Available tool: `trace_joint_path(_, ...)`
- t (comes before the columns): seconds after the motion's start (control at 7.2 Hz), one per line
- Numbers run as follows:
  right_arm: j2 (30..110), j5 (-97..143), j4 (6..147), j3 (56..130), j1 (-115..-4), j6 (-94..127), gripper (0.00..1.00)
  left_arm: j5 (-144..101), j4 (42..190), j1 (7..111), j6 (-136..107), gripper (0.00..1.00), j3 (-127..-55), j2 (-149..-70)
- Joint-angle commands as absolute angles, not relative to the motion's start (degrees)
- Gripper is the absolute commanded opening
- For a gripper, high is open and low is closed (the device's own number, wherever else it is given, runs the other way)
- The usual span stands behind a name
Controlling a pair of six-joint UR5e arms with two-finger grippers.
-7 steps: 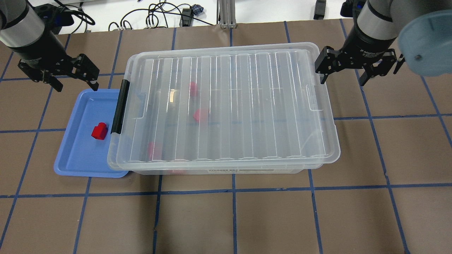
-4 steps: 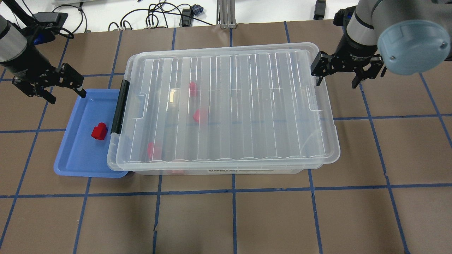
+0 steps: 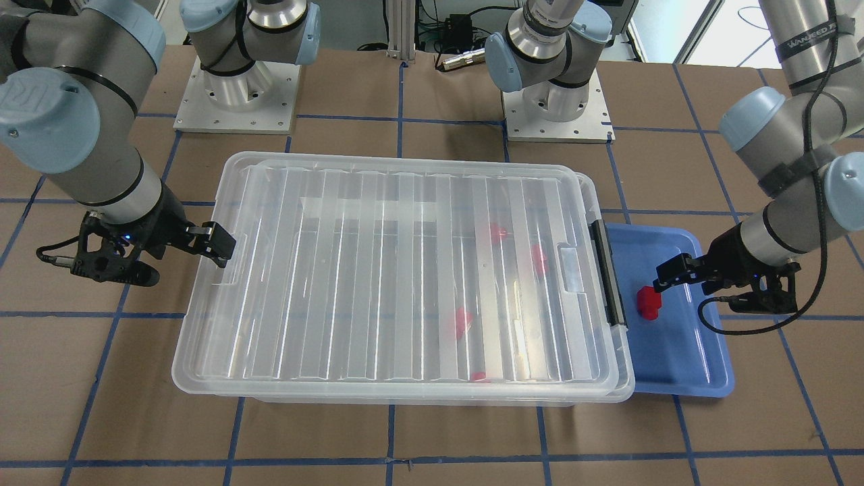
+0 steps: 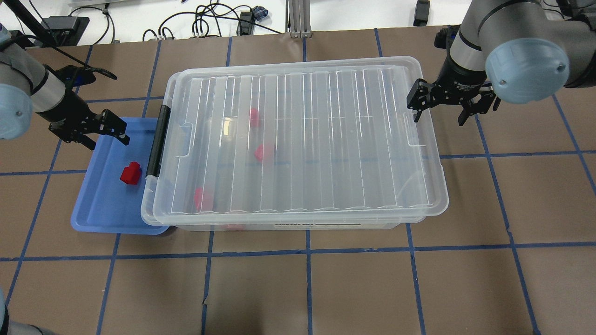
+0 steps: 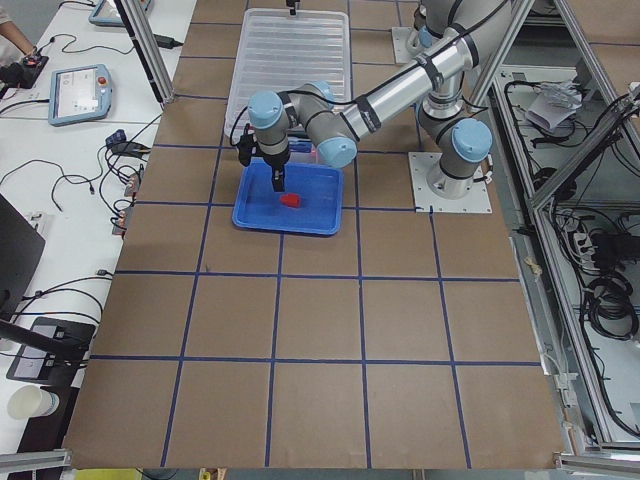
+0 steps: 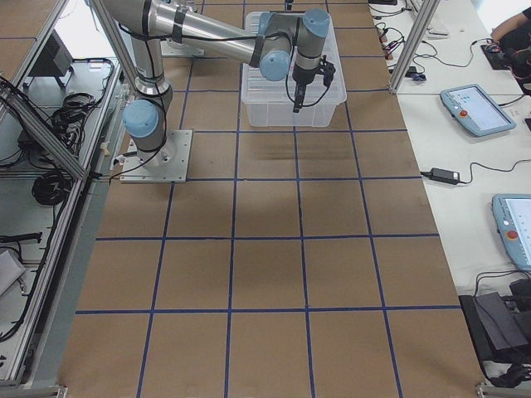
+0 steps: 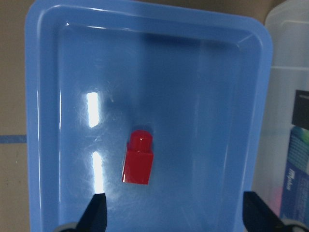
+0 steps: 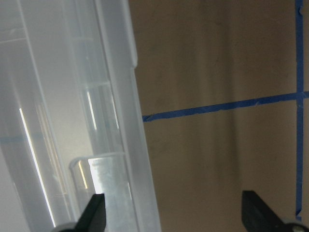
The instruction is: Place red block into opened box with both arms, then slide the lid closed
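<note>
The left gripper (image 4: 104,135) hangs over the far end of the blue tray (image 4: 100,209) with its fingers (image 7: 96,215) spread wide and nothing between them; they touch neither tray nor block. The red block (image 4: 131,173) lies on the tray floor, apart from the gripper and close beside the box's black clip (image 4: 158,141). The right gripper (image 4: 440,114) is likewise spread wide and empty at the other short end. Its wrist view puts one finger (image 8: 94,215) over the clear edge of the lid (image 4: 302,139) and the other over the bare brown table (image 4: 512,195). Whether that first finger touches the plastic I cannot tell from so close and blurred a shot. The lid lies over nearly the whole box (image 4: 145,204), set a little toward the robot's right, so a strip of box rim and the clip show past it at the tray end. The left wrist view shows how the block lies: its rounded stub points away from the fingertips, and it sits nearer the left one. Only the overhead and front views show the other red blocks (image 4: 264,152) inside the box, dim through the ridged lid. The two side views show the arms too small to judge the fingers.
</note>
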State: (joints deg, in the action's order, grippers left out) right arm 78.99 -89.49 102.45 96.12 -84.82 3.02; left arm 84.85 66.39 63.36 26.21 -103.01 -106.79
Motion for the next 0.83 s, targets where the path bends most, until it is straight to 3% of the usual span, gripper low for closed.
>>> trace_joint_path(0.0,78.7,-89.6,102.5,96.2,-84.6,3.2,1.0,88.1,57.7,62.5,27.2,1.0,-107.2,-108.8)
trace_joint_path(0.69,78.2,-91.7,102.4,96.2,-80.8,1.5,1.0,88.6,54.6,64.7,27.2,0.98,-112.0,-110.2)
